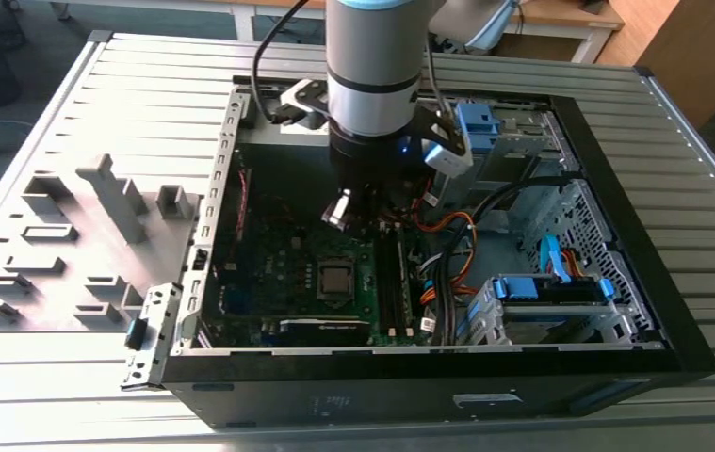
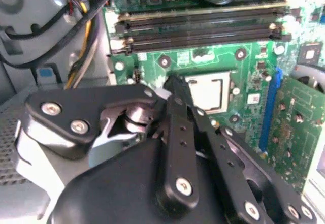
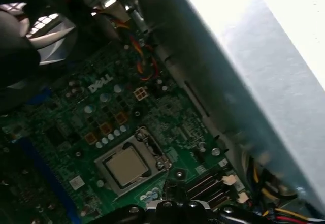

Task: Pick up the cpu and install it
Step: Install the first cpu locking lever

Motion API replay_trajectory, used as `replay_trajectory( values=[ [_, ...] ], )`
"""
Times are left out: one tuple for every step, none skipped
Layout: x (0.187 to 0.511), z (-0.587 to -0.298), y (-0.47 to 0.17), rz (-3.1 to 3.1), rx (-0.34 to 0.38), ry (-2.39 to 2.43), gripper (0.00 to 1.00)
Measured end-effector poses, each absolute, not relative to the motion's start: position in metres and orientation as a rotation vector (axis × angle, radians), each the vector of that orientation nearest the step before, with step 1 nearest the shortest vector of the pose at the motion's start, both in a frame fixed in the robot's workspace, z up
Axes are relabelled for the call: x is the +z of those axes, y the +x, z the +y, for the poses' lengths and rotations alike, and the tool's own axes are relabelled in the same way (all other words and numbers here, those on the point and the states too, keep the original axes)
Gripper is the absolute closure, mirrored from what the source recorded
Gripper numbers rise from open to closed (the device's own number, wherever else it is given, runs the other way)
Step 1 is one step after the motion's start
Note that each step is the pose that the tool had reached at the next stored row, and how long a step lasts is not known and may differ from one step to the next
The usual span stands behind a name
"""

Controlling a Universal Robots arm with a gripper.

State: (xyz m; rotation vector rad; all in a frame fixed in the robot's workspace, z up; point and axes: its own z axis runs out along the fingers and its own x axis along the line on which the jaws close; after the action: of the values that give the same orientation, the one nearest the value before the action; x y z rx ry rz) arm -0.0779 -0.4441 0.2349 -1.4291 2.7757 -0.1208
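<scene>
Inside the open computer case (image 1: 609,235), the arm's pincer (image 1: 347,215) hangs a little above the green motherboard (image 1: 284,268), with the arm itself standing upright over the case's middle. The cpu (image 1: 334,278) lies below the pincer and slightly toward the case's front edge, seated flat in its socket frame (image 1: 334,294) on the board, its dull silver top facing up. In the second wrist view the pincer's black fingers (image 2: 179,127) reach toward the cpu (image 2: 208,93), and their tips look drawn close together with nothing between them; they stop short of the chip, apart from it. In the first wrist view the cpu (image 3: 126,165) sits square within the metal rim of the socket frame (image 3: 152,148), and the dark tip of the pincer (image 3: 167,203) shows just beside that frame without touching it. Beyond the cpu from the pincer, in the second wrist view, run the long dark memory slots (image 2: 203,28), and beside them a bundle of orange, yellow and black cables (image 2: 84,36). In the exterior view, on the far side of the pincer toward the exterior view's right, stand blue drive brackets (image 1: 545,287) and more cabling (image 1: 446,235). Well apart from the pincer, on the exterior view's left, a grey fixture (image 1: 93,217) with upright blocks rests on the ribbed metal table (image 1: 709,311) that carries the case.
</scene>
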Motion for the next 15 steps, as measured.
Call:
replay_trajectory(
  values=[
    [0.235,-0.446,-0.078,2.775,-0.121,-1.429,0.89],
    [0.235,-0.447,-0.079,2.776,-0.122,-1.429,0.89],
    [0.235,-0.448,-0.079,2.777,-0.123,-1.430,0.89],
    [0.234,-0.448,-0.079,2.778,-0.122,-1.430,0.89],
    [0.234,-0.448,-0.079,2.778,-0.121,-1.431,0.89],
    [0.233,-0.449,-0.079,2.780,-0.120,-1.432,0.89],
    [0.233,-0.449,-0.079,2.782,-0.118,-1.433,0.89],
    [0.232,-0.449,-0.079,2.786,-0.114,-1.435,0.89],
    [0.232,-0.450,-0.079,2.791,-0.108,-1.438,0.89],
    [0.232,-0.451,-0.079,2.797,-0.100,-1.441,0.89],
    [0.231,-0.451,-0.079,2.803,-0.093,-1.445,0.89],
    [0.231,-0.453,-0.079,2.809,-0.087,-1.448,0.89],
    [0.230,-0.454,-0.079,2.815,-0.082,-1.451,0.89],
    [0.230,-0.455,-0.078,2.820,-0.077,-1.454,0.89],
    [0.230,-0.456,-0.078,2.825,-0.073,-1.456,0.89]
  ],
)
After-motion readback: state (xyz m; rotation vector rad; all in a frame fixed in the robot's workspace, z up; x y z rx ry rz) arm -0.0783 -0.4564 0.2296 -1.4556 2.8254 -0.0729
